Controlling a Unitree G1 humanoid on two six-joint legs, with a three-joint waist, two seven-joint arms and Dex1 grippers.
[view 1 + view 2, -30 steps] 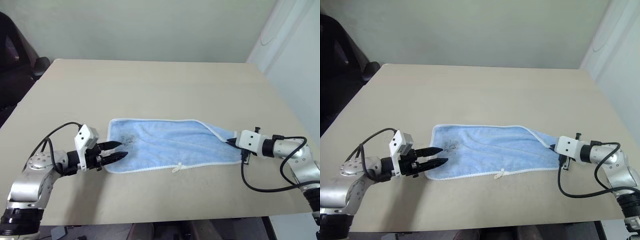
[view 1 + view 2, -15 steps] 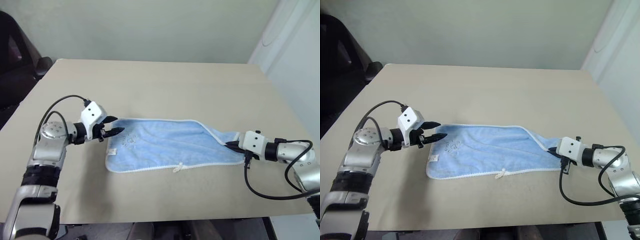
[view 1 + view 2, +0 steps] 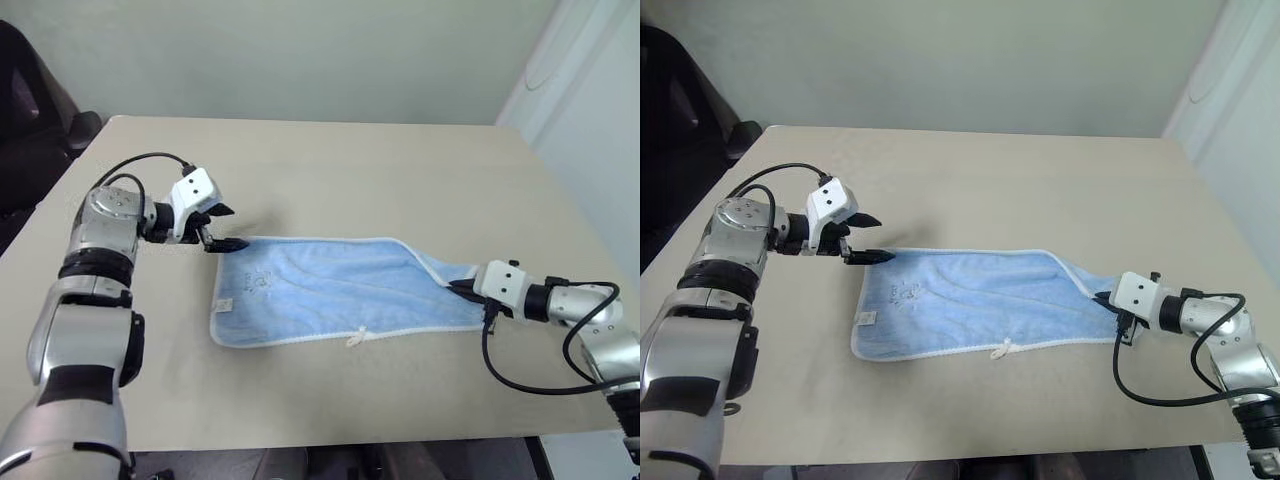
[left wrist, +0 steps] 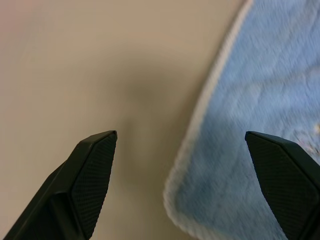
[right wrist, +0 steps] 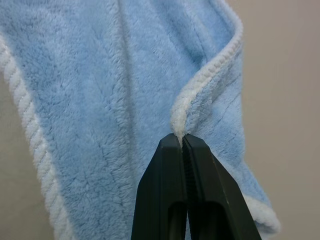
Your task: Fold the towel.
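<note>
The right gripper (image 5: 183,142) is clamped on the white-edged right end of the light-blue towel (image 3: 340,290), which is spread flat near the front of the beige table (image 3: 330,170). The left gripper (image 3: 224,227) is held with its fingers spread wide just above the towel's far left corner.

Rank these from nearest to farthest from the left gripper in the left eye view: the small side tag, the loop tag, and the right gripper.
From the left gripper:
1. Side tag, on the towel's left edge, below that gripper.
2. Loop tag, on the towel's near edge, about midway along.
3. Right gripper, pinching the towel's far right end.
</note>
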